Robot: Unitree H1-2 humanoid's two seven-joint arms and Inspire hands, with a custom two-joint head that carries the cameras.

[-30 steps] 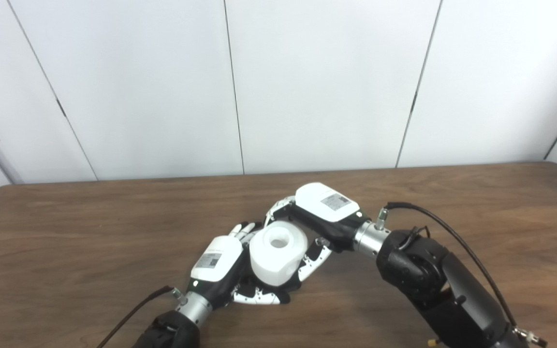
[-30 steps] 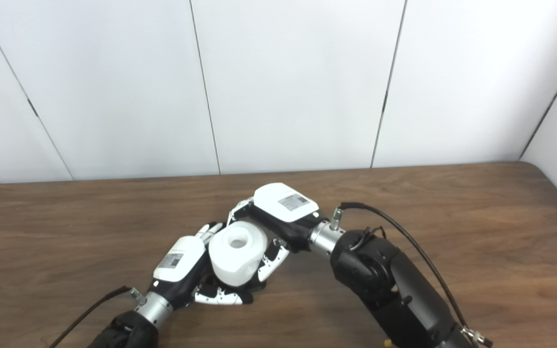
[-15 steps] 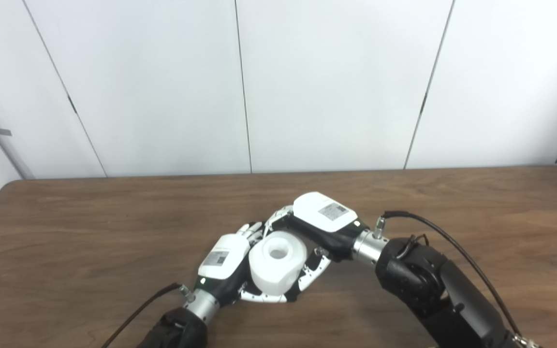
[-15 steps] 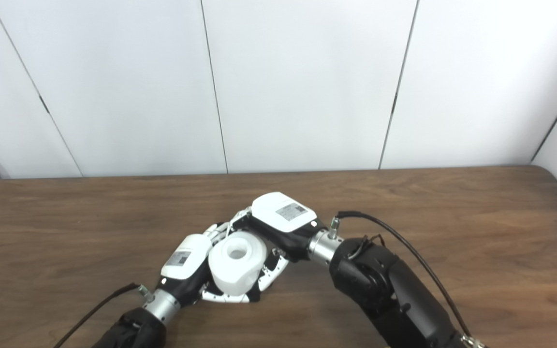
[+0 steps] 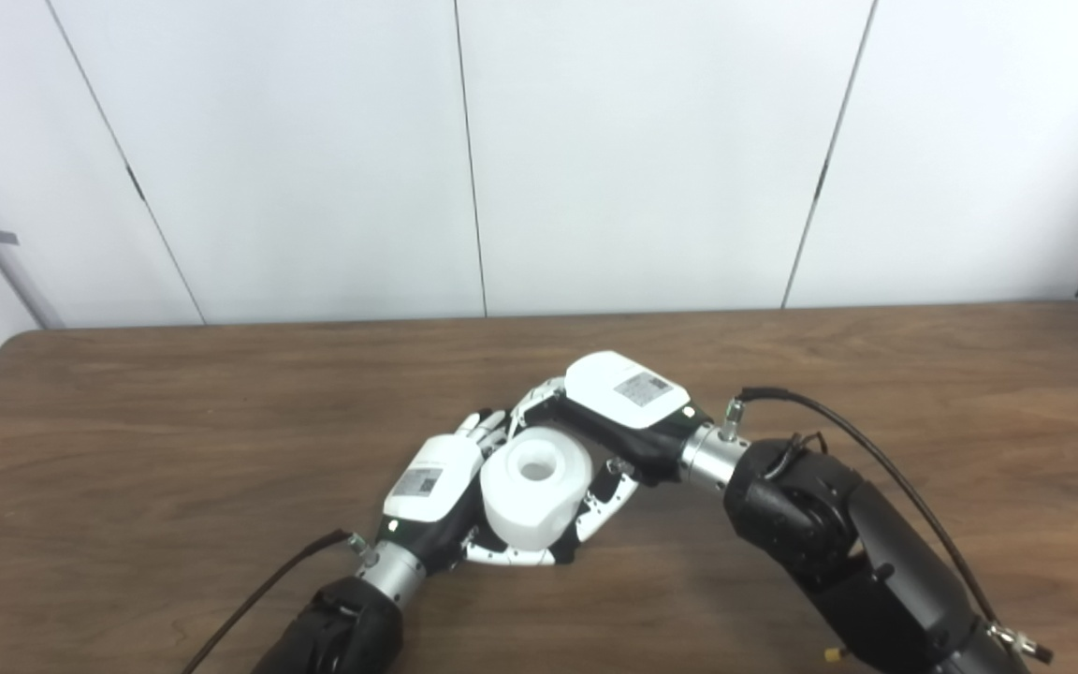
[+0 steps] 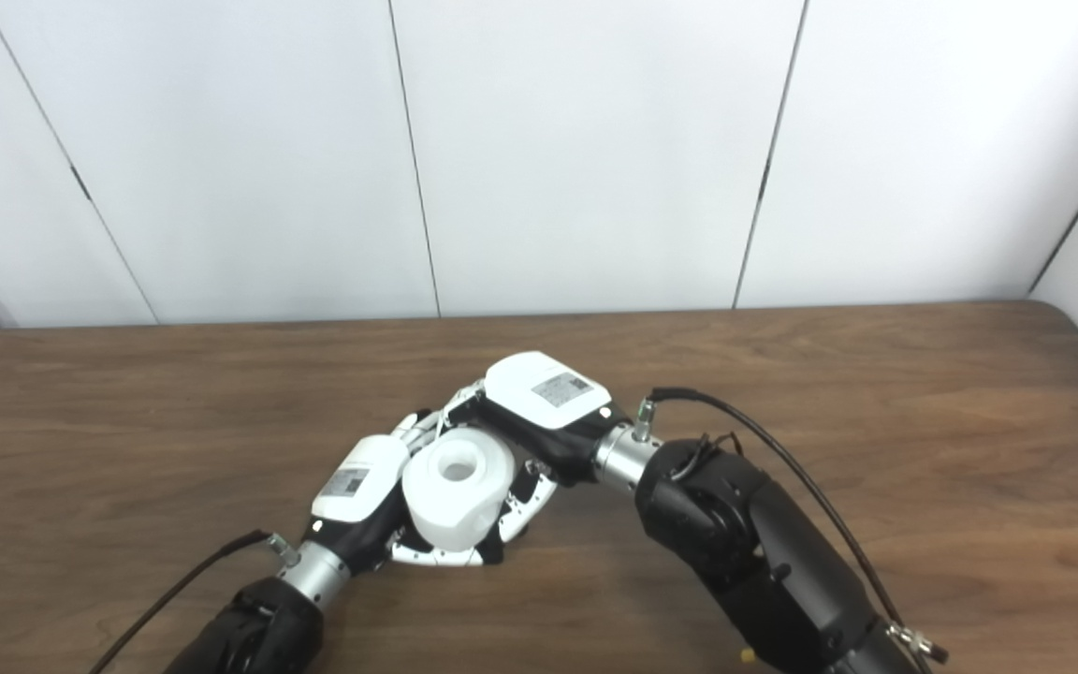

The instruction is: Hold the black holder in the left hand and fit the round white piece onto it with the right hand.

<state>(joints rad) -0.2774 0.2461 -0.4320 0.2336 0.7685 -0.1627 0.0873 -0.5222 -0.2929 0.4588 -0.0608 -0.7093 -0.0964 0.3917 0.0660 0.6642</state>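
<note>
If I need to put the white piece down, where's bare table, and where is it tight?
Bare table lies left of the left hand, along the far edge by the wall, and right of the right hand, past its cable. It is crowded at centre, where both hands close around the round white piece.
</note>
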